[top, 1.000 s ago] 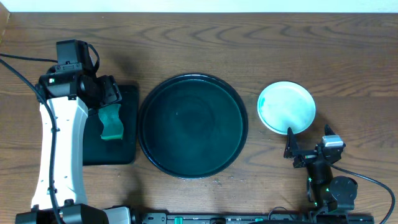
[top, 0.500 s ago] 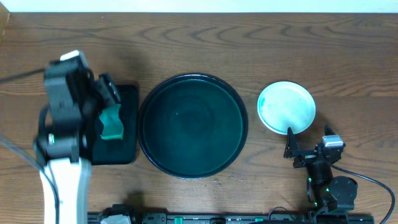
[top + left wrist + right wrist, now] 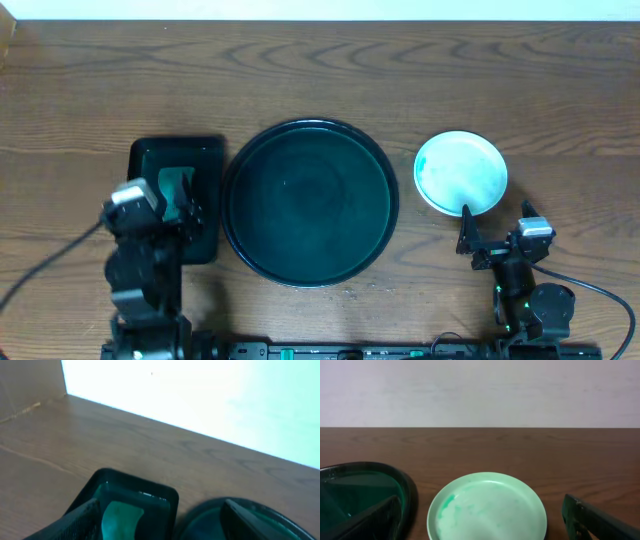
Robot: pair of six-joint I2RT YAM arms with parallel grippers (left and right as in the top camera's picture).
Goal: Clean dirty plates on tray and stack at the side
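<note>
Plates [image 3: 461, 173]: one pale mint round face shows, on the tabletop [image 3: 320, 70] to the right of the tray [image 3: 310, 203] and apart from its rim. Teal-green smears mark its left side in the right wrist view [image 3: 487, 507]. Whether others lie beneath it cannot be told.

Tray: large, round, dark green-black, raised rim, at the centre of the tabletop.

Black rectangular tray [image 3: 150, 155]: just left of the round tray, with a teal cloth [image 3: 178, 185] lying in it.

Left gripper [image 3: 178, 212]: fingers spread wide and grasping nothing, over the rectangular tray.

Right gripper [image 3: 497, 222]: fingers spread, grasping nothing, just on the near side of the plate; one fingertip appears at its rim, contact unclear.
</note>
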